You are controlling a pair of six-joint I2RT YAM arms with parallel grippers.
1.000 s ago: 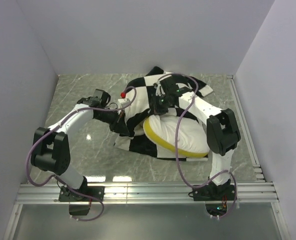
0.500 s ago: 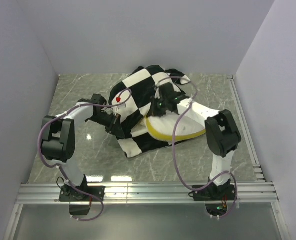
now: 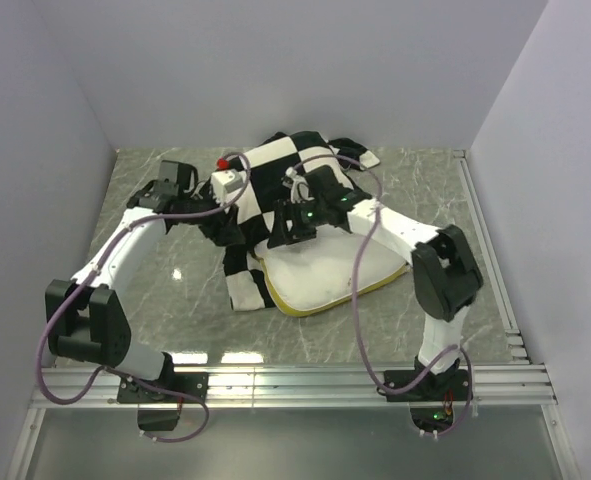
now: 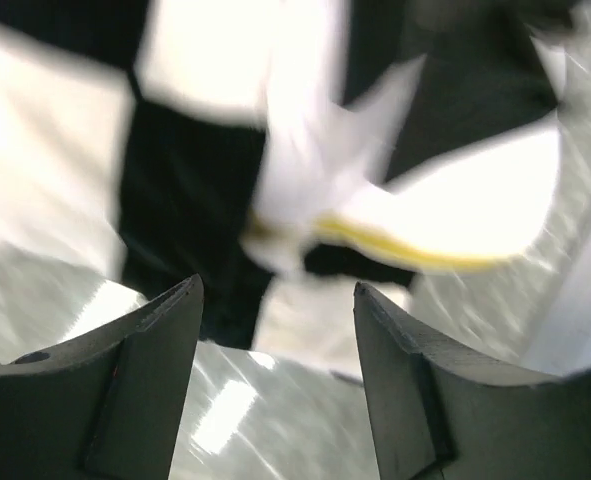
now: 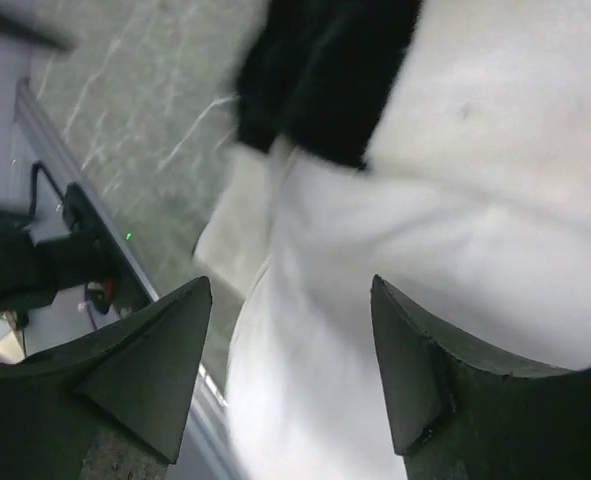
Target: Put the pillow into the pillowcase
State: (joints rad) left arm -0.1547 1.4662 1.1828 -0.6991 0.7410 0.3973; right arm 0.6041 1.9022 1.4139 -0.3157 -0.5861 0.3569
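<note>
- The pillow (image 3: 340, 270) lies mid-table with its long axis running left to right across the overhead view; its yellow band (image 3: 320, 308) runs along the near edge, toward the arm bases; the near half is bare and the far half is hidden under fabric.
- The pillowcase (image 3: 275, 175) is heaped over that far half, and one checked flap hangs down past the pillow's left corner; whether the far end sits inside the mouth or is merely covered cannot be told.
- The right gripper (image 5: 287, 290) hovers over the pillow's far-left part, where case meets cushion; its jaws are spread with nothing between them; white pillow fills its wrist view, with a black patch of case just beyond.
- The left gripper (image 4: 275, 290) hangs just off the pillow's left end, beside the flap; its jaws are likewise spread and empty; the blurred wrist view shows checks and the yellow band ahead.
- Judged from this, the case must travel nearward across the pillow's short axis; each claw is closest to its own side of the hem and would need a fresh pinch there.
- Open tabletop (image 3: 155, 290) lies near and to the left; the side rail (image 3: 487, 250) is close to the pillow's right corner; the back wall (image 3: 295, 70) stands close behind the heap.
</note>
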